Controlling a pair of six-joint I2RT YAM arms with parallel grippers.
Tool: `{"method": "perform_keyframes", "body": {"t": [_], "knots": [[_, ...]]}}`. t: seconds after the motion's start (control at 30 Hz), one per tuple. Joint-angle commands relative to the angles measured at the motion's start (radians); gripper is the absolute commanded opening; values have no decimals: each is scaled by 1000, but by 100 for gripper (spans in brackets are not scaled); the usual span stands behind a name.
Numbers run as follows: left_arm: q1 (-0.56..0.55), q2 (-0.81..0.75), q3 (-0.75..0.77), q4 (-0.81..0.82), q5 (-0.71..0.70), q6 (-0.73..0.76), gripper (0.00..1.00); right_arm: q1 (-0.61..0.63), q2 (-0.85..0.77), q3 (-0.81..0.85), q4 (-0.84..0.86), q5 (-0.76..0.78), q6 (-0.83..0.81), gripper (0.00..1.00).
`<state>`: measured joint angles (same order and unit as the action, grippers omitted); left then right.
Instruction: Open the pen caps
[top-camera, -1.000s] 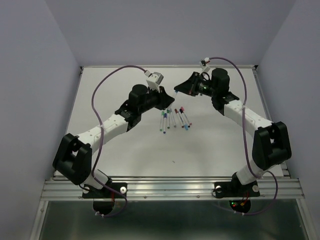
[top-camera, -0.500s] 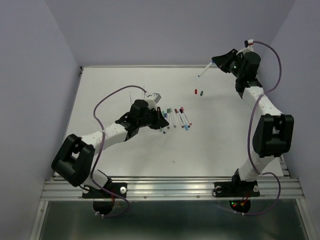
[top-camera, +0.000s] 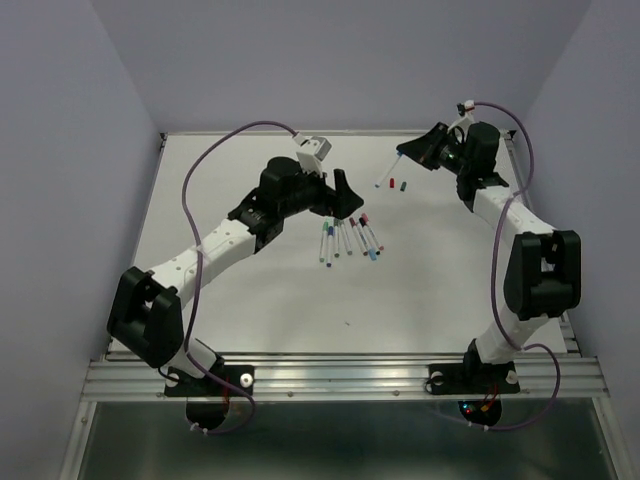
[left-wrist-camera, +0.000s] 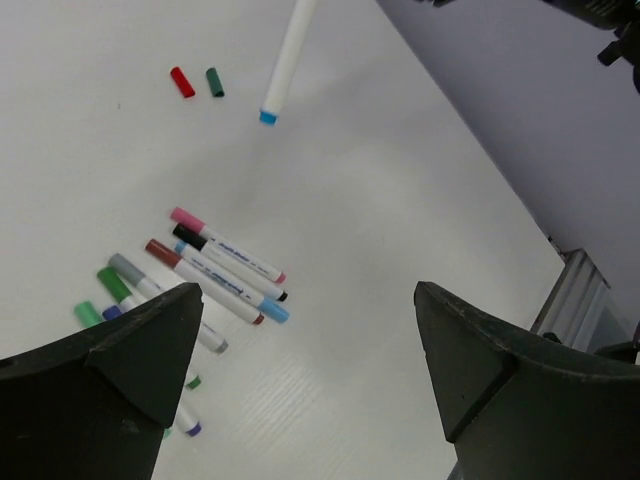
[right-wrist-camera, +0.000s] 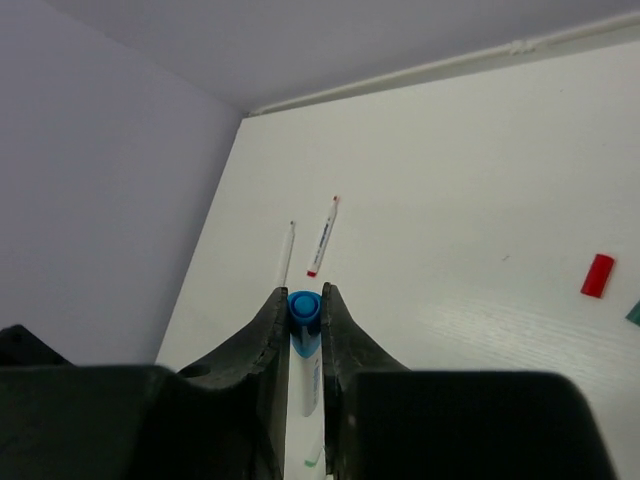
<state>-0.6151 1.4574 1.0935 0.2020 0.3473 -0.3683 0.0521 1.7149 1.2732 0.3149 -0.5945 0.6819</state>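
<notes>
The right fingers are clamping shut on one white pen. They are gripping it by its upper end, so the barrel is slanting down over the surface in the upper right of the overhead view. Holding it this way is probably leaving the free end clear for the other arm to pull at. A blue end is showing between the fingers in the right wrist view, and a light blue band is tipping the low end in the left wrist view. Whether that band is a cap or a bare nib is not clear.

The left fingers are spreading wide and gripping nothing, hovering well above the row of pens near the centre of the overhead view. Those pens are lying fanned side by side, wearing pink, black, maroon, blue, grey and green ends.

A red cap and a dark green cap are lying close together but apart, just right of the held pen's low end in the overhead view. They are likely sitting away from the row so that loose caps are not mixing with unopened pens. Two thin pens are lying on their own in the upper middle of the right wrist view.

Dark print is running along several barrels in the left wrist view, too small to read.
</notes>
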Motion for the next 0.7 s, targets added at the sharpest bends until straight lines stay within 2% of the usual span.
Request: {"method": "perform_keyframes", "body": {"t": [0.0,0.3,0.5,0.57,0.67], "knots": [[-3,49,101,11,53,66,99,74,-86,-35,91,-97,30,1],[-3,107,163,23,104,92,99,124,-121,-81,231,-206,165,1],[-3,123,177,63,159,74,98,146,-113,-92,256,-257,205,1],[-3,127,178,71,170,62,96,157,-107,-90,251,-271,206,1],[-3,135,175,88,186,46,85,167,-107,-86,233,-271,196,1]]}}
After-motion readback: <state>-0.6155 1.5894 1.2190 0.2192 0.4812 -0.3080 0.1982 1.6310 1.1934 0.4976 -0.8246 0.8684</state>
